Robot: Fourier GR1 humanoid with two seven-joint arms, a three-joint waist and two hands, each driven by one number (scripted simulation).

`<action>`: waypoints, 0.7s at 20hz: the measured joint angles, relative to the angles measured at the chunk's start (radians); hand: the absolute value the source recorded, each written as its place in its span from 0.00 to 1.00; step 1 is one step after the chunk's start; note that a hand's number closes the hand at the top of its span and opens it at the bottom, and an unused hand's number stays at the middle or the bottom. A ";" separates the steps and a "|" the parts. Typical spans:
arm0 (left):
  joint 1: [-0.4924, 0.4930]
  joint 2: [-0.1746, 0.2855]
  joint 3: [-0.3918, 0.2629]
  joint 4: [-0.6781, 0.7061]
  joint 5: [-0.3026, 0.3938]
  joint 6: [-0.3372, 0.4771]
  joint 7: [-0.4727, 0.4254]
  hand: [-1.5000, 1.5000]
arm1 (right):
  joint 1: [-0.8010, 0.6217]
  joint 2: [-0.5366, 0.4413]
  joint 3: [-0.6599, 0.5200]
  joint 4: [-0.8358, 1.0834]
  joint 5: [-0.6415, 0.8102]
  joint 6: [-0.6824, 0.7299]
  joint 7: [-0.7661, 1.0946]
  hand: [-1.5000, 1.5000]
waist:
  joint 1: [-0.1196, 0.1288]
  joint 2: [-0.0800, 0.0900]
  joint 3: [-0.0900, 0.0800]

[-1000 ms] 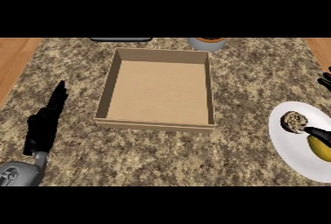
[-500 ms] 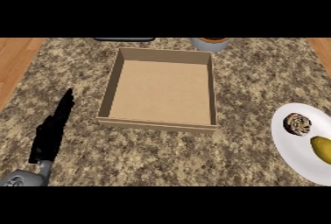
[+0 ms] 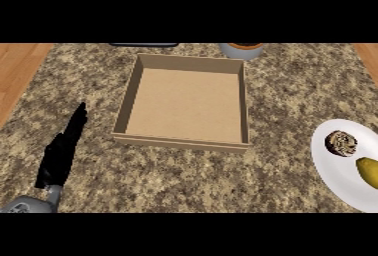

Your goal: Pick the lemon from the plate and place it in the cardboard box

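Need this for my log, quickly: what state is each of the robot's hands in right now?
Black left hand: open, fingers straight, holding nothing.
Right hand: not in view, so it cannot be told.

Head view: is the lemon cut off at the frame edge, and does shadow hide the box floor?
Head view: the lemon and plate are cropped by the right edge; the box floor is evenly lit, no shadow hiding it.
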 measured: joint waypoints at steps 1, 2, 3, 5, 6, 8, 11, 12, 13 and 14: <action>0.006 0.005 0.002 -0.011 0.001 -0.003 0.004 0.50 | -0.002 -0.012 0.027 0.002 0.036 -0.004 -0.003 0.00 | 0.001 -0.001 0.000; 0.015 0.005 0.002 -0.017 -0.001 -0.004 0.002 0.50 | -0.003 -0.018 0.054 0.005 0.069 -0.007 -0.004 0.00 | 0.001 -0.002 0.000; 0.020 0.004 0.009 -0.009 0.001 -0.009 -0.007 0.50 | -0.009 -0.018 0.079 0.005 0.098 -0.008 -0.002 0.00 | -0.002 -0.002 -0.001; 0.021 -0.004 0.012 -0.010 -0.011 0.000 0.003 0.50 | -0.020 -0.017 0.120 -0.006 0.146 -0.003 0.011 0.00 | -0.009 -0.004 -0.001; 0.027 -0.007 0.012 -0.013 -0.017 0.000 0.002 0.50 | -0.023 -0.014 0.139 -0.017 0.169 0.000 0.022 0.00 | -0.012 -0.005 -0.001; 0.029 -0.016 0.025 -0.008 -0.026 -0.001 0.005 0.50 | -0.033 -0.005 0.157 -0.019 0.205 0.007 0.034 0.00 | -0.019 -0.006 -0.002; 0.037 -0.033 0.040 -0.010 -0.044 -0.009 0.005 0.50 | -0.028 0.027 0.169 -0.017 0.260 -0.006 0.053 0.00 | -0.025 -0.007 -0.002; 0.035 -0.036 0.052 -0.007 -0.046 -0.021 0.007 0.50 | -0.025 0.032 0.163 -0.027 0.269 0.000 0.065 0.00 | -0.028 -0.008 -0.002; 0.042 -0.039 0.056 -0.019 -0.056 -0.020 0.015 0.50 | -0.029 0.045 0.161 -0.034 0.281 0.002 0.085 0.00 | -0.028 -0.008 -0.002; 0.051 -0.045 0.058 -0.024 -0.064 -0.022 0.012 0.50 | -0.044 0.067 0.162 -0.021 0.298 -0.003 0.100 0.00 | -0.028 -0.008 -0.002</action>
